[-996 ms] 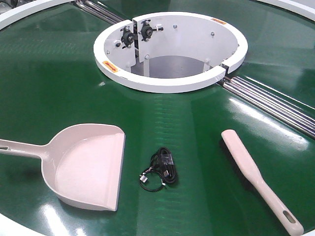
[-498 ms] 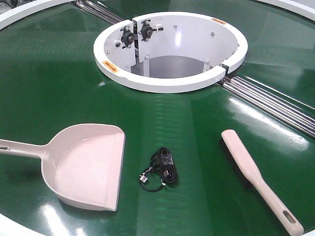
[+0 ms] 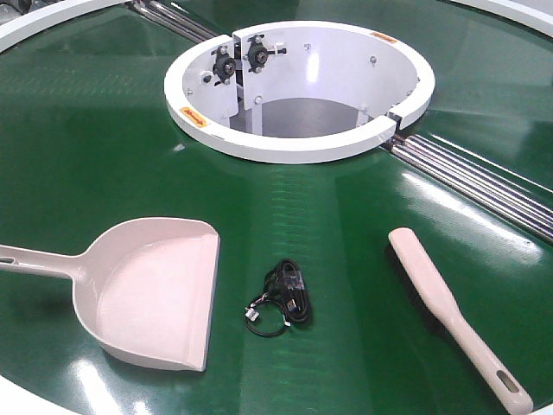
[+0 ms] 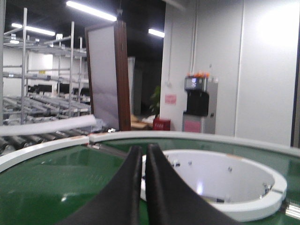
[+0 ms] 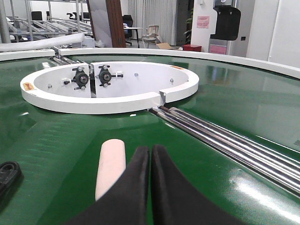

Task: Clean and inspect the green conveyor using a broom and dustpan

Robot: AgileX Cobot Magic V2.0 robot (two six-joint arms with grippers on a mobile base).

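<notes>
The green conveyor (image 3: 104, 156) fills the front view, with its white ring hub (image 3: 298, 147) at the back and steel rollers (image 3: 484, 181) to the right. The beige dustpan (image 3: 147, 294) lies at the front left, its handle pointing left. The beige broom (image 3: 441, 303) lies at the front right, bristles down, handle toward the front. Neither gripper shows in the front view. My left gripper (image 4: 143, 149) is shut and empty above the belt, facing the hub (image 4: 262, 206). My right gripper (image 5: 151, 149) is shut and empty, just right of the broom's head (image 5: 111, 166).
A small black coiled cable (image 3: 289, 298) lies on the belt between dustpan and broom; its edge shows in the right wrist view (image 5: 7, 173). The conveyor's white rim (image 3: 26, 402) runs along the front left. Rollers (image 5: 225, 140) pass right of my right gripper.
Half a second ago the broom lay just as it does now; it lies as it did one second ago. Nothing on the belt has moved, but my left gripper has risen and turned.
</notes>
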